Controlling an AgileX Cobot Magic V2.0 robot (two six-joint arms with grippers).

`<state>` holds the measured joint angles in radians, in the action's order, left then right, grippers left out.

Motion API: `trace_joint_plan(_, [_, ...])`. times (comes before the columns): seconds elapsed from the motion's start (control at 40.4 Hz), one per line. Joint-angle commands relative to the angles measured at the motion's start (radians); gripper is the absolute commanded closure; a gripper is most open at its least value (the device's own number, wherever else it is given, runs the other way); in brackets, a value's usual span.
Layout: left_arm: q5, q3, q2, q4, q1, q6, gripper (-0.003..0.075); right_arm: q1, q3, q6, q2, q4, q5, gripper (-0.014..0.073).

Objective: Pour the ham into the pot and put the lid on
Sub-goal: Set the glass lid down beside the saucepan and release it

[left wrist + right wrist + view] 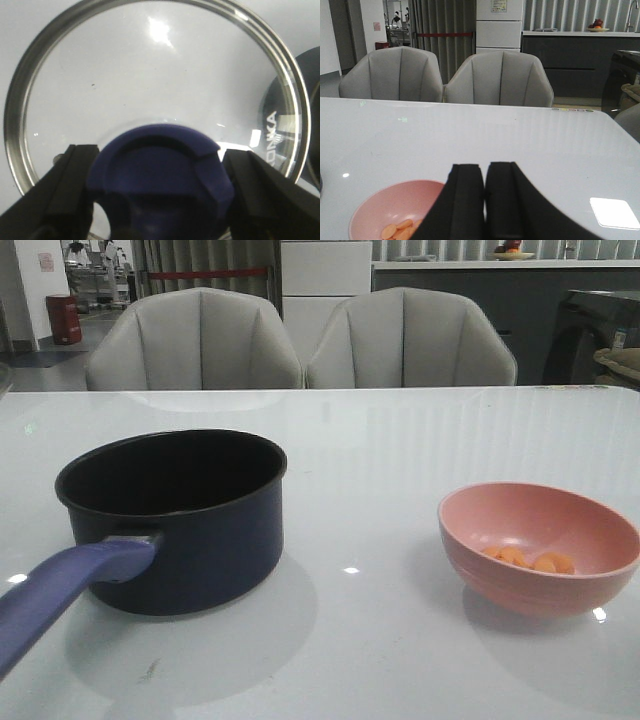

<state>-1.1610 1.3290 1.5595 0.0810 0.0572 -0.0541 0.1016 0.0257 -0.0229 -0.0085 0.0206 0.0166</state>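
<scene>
The navy pot [200, 530] stands left on the white table, its purple handle [60, 600] pointing toward me. Orange ham pieces [530, 560] lie in the pink bowl [540, 540] on the right. Neither gripper shows in the front view, but the lid's edge does, at the far left. In the left wrist view the glass lid [150, 75] is held up above the table beside the pot [310, 100]. My left gripper [161, 150] has a finger pressed to each side of the lid's blue knob [160, 170]. My right gripper [485, 167] is shut and empty, on the near side of the bowl [385, 205] with the ham [395, 231].
Two grey chairs [300, 340] stand behind the table's far edge. The white tabletop [380, 460] stretches between pot and bowl.
</scene>
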Motion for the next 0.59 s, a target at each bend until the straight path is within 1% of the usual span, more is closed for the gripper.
trace_joint_plan(0.0, [0.081,-0.042,-0.049,0.045,0.034,0.035,0.0524,-0.001,0.01,0.003,-0.021,-0.011,0.076,0.0419])
trace_joint_plan(0.124, [0.193,-0.143,-0.047,0.045,0.059,0.039,0.0524,-0.001,0.01,0.003,-0.021,-0.011,0.076,0.0419])
trace_joint_plan(0.272, [0.315,-0.217,-0.017,0.047,0.059,0.039,0.0521,-0.001,0.01,0.003,-0.021,-0.011,0.076,0.0419])
trace_joint_plan(0.569, [0.345,-0.229,0.131,0.056,0.057,0.054,0.0521,-0.001,0.01,0.003,-0.021,-0.011,0.075,0.0419])
